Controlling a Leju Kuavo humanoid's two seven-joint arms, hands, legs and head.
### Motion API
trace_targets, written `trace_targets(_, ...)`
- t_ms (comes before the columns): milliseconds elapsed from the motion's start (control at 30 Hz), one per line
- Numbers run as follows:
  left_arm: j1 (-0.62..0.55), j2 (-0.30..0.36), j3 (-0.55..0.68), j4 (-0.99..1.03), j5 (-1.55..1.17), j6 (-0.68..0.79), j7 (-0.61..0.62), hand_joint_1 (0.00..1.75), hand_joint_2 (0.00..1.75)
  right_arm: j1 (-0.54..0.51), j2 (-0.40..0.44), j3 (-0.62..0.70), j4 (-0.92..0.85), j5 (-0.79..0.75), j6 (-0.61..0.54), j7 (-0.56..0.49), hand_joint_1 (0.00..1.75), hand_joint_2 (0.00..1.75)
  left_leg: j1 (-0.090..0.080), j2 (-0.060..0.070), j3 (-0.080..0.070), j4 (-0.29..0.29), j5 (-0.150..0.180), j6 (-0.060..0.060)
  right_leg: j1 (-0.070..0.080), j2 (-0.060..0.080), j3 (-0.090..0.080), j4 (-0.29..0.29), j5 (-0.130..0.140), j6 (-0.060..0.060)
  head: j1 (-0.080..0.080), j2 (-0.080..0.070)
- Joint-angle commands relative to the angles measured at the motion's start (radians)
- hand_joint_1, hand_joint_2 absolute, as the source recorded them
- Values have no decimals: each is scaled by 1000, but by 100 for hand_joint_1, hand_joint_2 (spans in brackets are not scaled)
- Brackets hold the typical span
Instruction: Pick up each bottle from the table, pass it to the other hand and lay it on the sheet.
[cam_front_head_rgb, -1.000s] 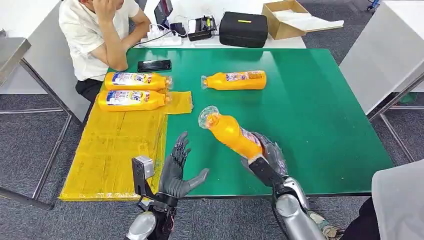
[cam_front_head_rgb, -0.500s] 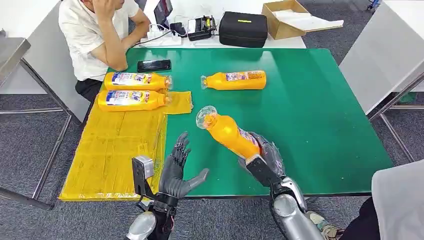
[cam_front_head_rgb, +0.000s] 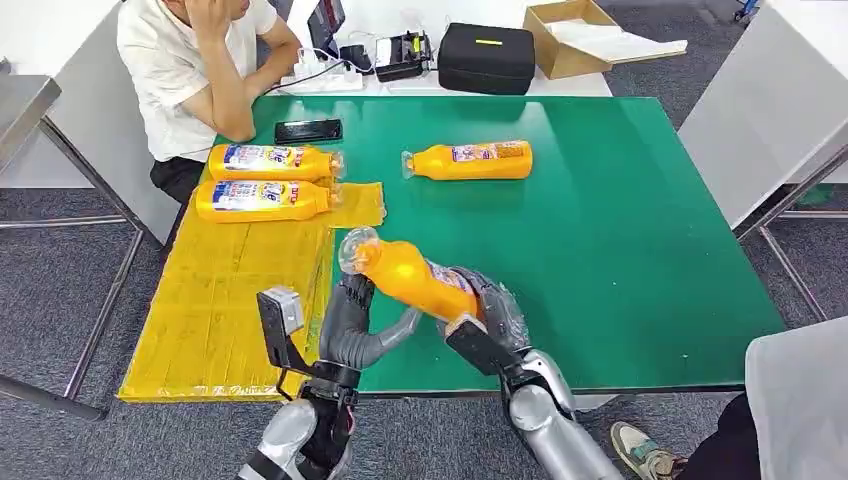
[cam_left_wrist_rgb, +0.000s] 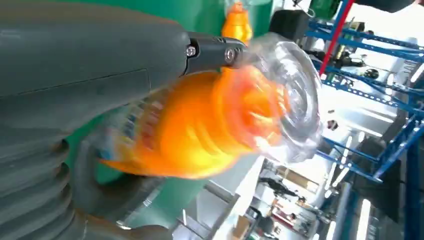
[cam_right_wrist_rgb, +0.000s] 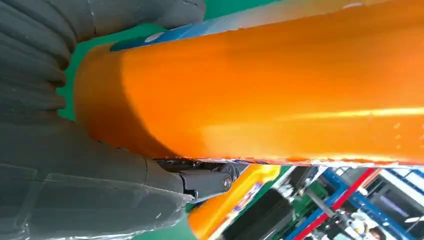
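held orange bottle (cam_front_head_rgb: 405, 278): lower centre of the frame, tilted, clear cap toward upper left, base gripped by the right robot hand (cam_front_head_rgb: 487, 312). left robot hand (cam_front_head_rgb: 352, 325): just beside it at lower left, fingers spread wide under the neck end; contact cannot be told. yellow sheet (cam_front_head_rgb: 235, 300): left part of the green surface (cam_front_head_rgb: 620, 230), carrying two orange bottles (cam_front_head_rgb: 268, 178) side by side at upper left. another orange bottle (cam_front_head_rgb: 468, 160): lying on the surface, upper centre. black phone (cam_front_head_rgb: 308, 130): beside a seated person (cam_front_head_rgb: 195, 60).
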Motion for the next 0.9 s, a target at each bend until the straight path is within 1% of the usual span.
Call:
trace_targets(33,-116,-32,26,113,91,14,24,0,175,-93,47,111,151,-15,-41,-8,175,175,1,5,6,1,-3,0,2,3,6,0,-2,-5,0,0)
trace_targets(67,-122,-36,35,123,108,18,27,0,175,-94,49,111,154,-18,-49,-9,175,175,1,3,4,0,-2,0,2,1,4,-1,-1,-4,0,0)
trace_targets(133,-126,-51,57,133,137,24,17,0,175,-97,53,119,169,-13,-68,-11,175,175,1,3,6,1,-3,0,2,1,6,0,-2,-5,0,0)
trace_targets(167,-127,-55,62,130,146,25,21,0,175,-101,55,124,179,-12,-76,-10,175,175,0,2,4,0,-1,0,1,1,3,-1,-1,-3,0,0)
trace_targets(233,-132,-57,67,126,152,29,20,0,175,-108,55,130,193,-8,-83,-10,175,175,1,5,7,1,-4,0,2,2,6,0,-2,-5,0,0)
trace_targets(267,-131,-58,68,113,154,33,13,0,175,-114,55,138,204,-7,-89,-13,175,175,1,3,3,0,-2,0,1,1,3,0,-1,-3,0,0)
trace_targets(333,-131,-56,66,103,154,34,13,0,175,-115,55,145,207,-7,-92,-16,175,175,1,3,6,1,-3,0,2,1,6,0,-2,-5,0,0)
trace_targets(367,-132,-55,60,102,154,32,16,0,175,-118,55,149,208,-8,-94,-18,175,175,1,2,3,1,-2,0,1,1,3,0,-1,-4,0,0)
trace_targets(433,-132,-55,49,108,159,29,21,0,175,-126,57,157,211,-13,-101,-20,175,175,1,3,6,1,-3,0,2,1,6,0,-2,-5,0,0)
trace_targets(467,-132,-55,48,113,164,30,24,0,175,-128,57,159,211,-17,-102,-21,175,175,1,3,3,1,-2,0,1,1,3,0,-1,-3,0,0)
trace_targets(533,-134,-55,48,125,179,29,31,0,175,-133,55,165,211,-18,-105,-21,175,175,1,3,5,2,-3,0,2,1,5,0,-2,-5,0,0)
trace_targets(567,-134,-55,48,125,179,29,31,0,175,-133,55,165,211,-18,-105,-21,175,175,1,2,4,1,-2,0,1,0,4,0,-2,-4,0,0)
trace_targets(600,-136,-53,50,127,179,29,31,0,175,-134,58,166,211,-18,-104,-19,175,175,1,3,5,1,-3,0,2,1,5,0,-2,-4,0,0)
trace_targets(633,-145,-56,49,143,185,25,31,0,175,-137,58,172,213,-22,-98,-22,175,175,1,2,3,1,-2,0,1,0,3,0,-1,-3,0,0)
trace_targets(700,-151,-54,40,150,180,18,11,0,175,-135,62,171,214,-59,-81,-32,175,175,1,2,3,1,-2,0,1,1,2,0,-1,-3,0,0)
trace_targets(767,-147,-51,28,142,166,18,-5,0,175,-128,64,157,205,-116,-37,-45,175,175,1,2,5,1,-3,0,2,0,5,0,-2,-5,0,0)
trace_targets(800,-145,-50,20,137,156,19,-13,0,175,-125,61,147,197,-152,-7,-50,173,175,0,1,2,0,-1,0,1,0,2,0,-1,-3,0,0)
trace_targets(867,-140,-44,4,128,127,23,-31,0,175,-125,50,147,187,-147,-24,-45,175,175,1,2,5,1,-3,0,2,0,5,0,-2,-5,0,0)
trace_targets(900,-137,-44,2,127,125,23,-32,0,175,-125,47,146,186,-149,-23,-45,175,175,1,1,3,1,-2,0,1,-1,3,0,-1,-3,0,0)
